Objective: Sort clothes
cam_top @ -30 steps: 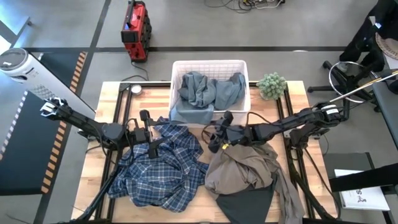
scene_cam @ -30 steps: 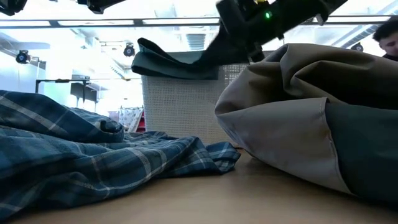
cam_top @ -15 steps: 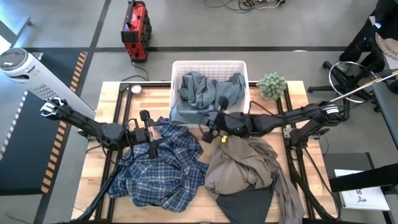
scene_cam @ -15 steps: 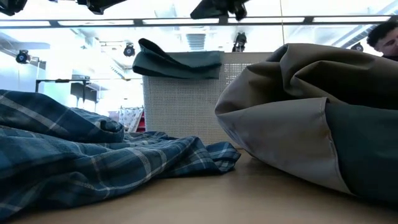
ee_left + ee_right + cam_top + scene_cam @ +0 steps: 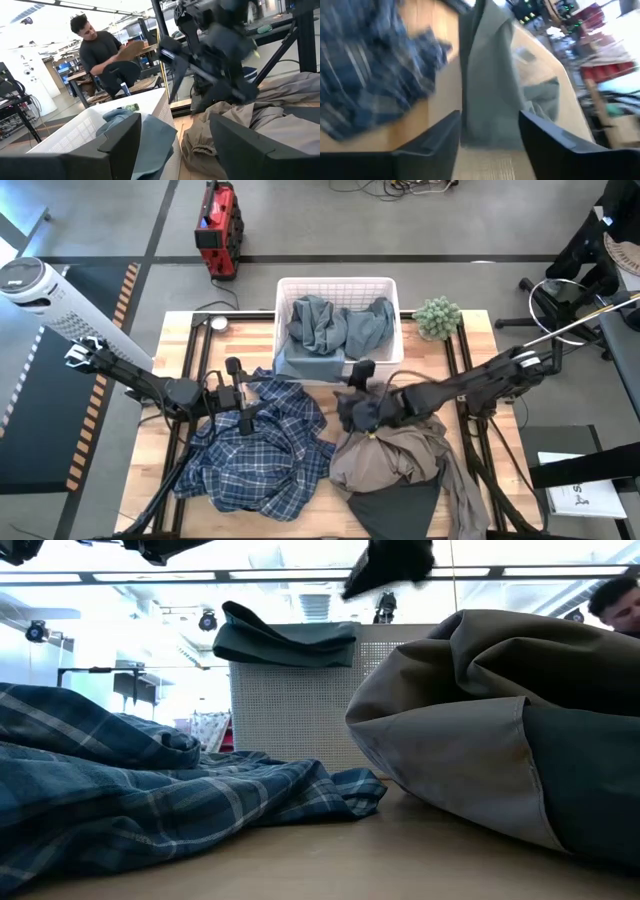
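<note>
A blue-white plaid shirt (image 5: 255, 450) lies crumpled on the table's left half. A taupe garment (image 5: 395, 450) is heaped at the right, over a dark grey-green tee (image 5: 395, 512) at the near edge. A grey-blue shirt (image 5: 330, 325) lies in the white bin (image 5: 338, 283), one part draped over the bin's near wall (image 5: 285, 640). My left gripper (image 5: 258, 395) hovers open above the plaid shirt. My right gripper (image 5: 348, 405) is open and empty above the taupe heap's far left edge, and shows high in the low view (image 5: 392, 565). The white textured top and the small white piece are out of view.
A small potted plant (image 5: 438, 317) stands at the far right of the table, beside the bin. A person (image 5: 100, 50) sits in the room beyond the table. Bare wood (image 5: 235, 335) shows left of the bin and between the two heaps (image 5: 330, 850).
My right gripper has risen and gone toward the bin at the far edge, then come back toward the near edge over the taupe garment, still moving fast. It carries nothing. The clothes lie as before.
</note>
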{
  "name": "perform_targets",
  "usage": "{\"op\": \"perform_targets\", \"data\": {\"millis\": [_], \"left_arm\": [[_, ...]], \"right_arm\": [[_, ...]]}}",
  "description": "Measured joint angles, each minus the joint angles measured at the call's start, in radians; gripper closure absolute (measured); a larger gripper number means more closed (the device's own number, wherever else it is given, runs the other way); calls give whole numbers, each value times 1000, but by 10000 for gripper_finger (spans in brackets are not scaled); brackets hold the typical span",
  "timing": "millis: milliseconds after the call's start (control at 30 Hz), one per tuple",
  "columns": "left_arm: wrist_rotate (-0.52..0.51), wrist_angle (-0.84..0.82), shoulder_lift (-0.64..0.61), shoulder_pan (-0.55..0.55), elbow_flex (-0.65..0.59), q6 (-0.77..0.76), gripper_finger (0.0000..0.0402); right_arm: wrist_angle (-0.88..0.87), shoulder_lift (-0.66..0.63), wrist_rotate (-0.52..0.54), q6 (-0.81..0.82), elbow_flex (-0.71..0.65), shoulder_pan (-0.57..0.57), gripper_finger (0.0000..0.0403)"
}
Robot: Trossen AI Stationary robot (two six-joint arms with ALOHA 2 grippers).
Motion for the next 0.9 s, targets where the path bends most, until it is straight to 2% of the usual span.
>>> {"op": "perform_targets", "data": {"millis": [133, 267, 400, 533, 633, 700, 767, 867, 900], "left_arm": [[-12, -8, 0, 0, 0, 6, 166], [-70, -17, 8, 0, 0, 7, 158], [-78, -31, 19, 0, 0, 3, 152], [-79, -28, 31, 0, 0, -1, 150], [-79, -29, 37, 0, 0, -1, 150], [-79, -28, 38, 0, 0, -4, 150], [-79, -28, 38, 0, 0, -5, 150], [-79, -28, 38, 0, 0, -5, 150], [-80, -28, 38, 0, 0, -5, 150]], "right_arm": [[15, 111, 175, -84, 0, 31, 156], [30, 249, 366, -202, 13, 37, 128], [36, 361, 567, -311, 50, 22, 121], [34, 414, 618, -306, 84, -9, 133], [35, 419, 622, -299, 109, -25, 162], [35, 414, 622, -307, 125, -27, 200], [32, 394, 620, -320, 142, -25, 255], [35, 351, 616, -364, 179, -21, 361], [34, 335, 609, -384, 187, -20, 380]]}}
